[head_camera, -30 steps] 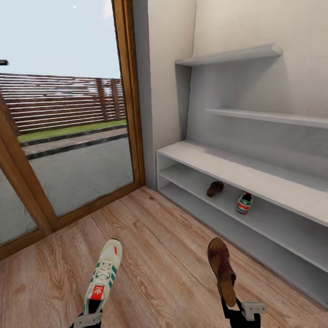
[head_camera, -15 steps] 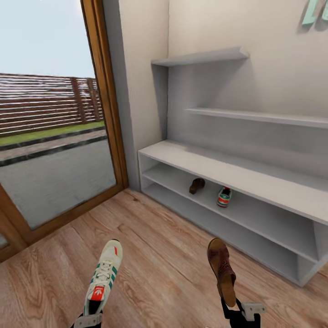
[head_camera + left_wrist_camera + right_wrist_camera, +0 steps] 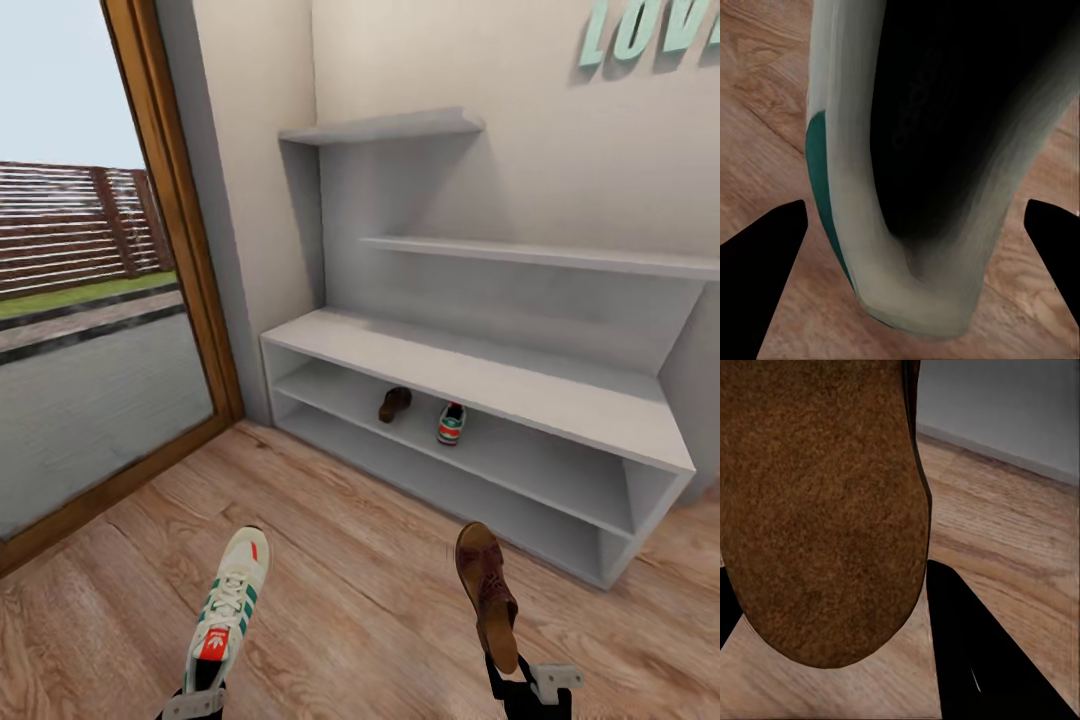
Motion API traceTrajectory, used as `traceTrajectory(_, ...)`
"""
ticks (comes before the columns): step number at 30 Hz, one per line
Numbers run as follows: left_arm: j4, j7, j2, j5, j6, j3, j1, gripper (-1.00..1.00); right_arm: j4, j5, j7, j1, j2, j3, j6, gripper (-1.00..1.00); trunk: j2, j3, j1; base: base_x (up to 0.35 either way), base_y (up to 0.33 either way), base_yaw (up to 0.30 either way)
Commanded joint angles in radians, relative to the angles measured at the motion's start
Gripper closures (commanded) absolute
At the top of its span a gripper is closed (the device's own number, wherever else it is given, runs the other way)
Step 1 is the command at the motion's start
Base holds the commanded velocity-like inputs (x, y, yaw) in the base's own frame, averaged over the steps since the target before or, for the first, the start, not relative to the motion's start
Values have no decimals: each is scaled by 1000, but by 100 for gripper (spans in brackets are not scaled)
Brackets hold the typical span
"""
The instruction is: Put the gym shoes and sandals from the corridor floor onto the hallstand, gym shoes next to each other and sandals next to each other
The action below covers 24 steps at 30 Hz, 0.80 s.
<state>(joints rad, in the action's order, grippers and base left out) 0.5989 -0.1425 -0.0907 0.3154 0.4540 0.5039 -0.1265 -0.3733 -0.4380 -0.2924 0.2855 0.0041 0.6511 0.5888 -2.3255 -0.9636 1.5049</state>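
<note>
Wood plank floor (image 3: 360, 560). Beige wall (image 3: 520, 90) with teal letters (image 3: 650, 30) up high. Pale-grey rack (image 3: 600, 420) against the wall, two staggered shelves above. On the left, a wood-framed glass door (image 3: 160, 220): slatted fence (image 3: 70, 225), grass strip, paving outside. Even daylight

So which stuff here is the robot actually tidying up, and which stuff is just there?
Part of the job:
- white lace-up gym shoe in the left gripper
- reddish-brown leather sandal in the right gripper
- second sandal and second gym shoe, on the rack
- pale-grey hallstand

Just there:
- wood-plank floor
- teal wall letters
- wood-framed glass door
</note>
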Motion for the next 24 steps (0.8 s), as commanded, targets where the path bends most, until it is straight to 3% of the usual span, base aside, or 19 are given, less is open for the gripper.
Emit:
traceTrajectory(1,1,-9,-1,5,3,8,-1,100,1,1,-10,1,0,8,2,100,0,-1,0,0,0,-267)
traceTrajectory(24,1,-8,0,4,3,8,-1,100,0,1,-10,1,0,8,2,100,0,-1,0,0,0,-267)
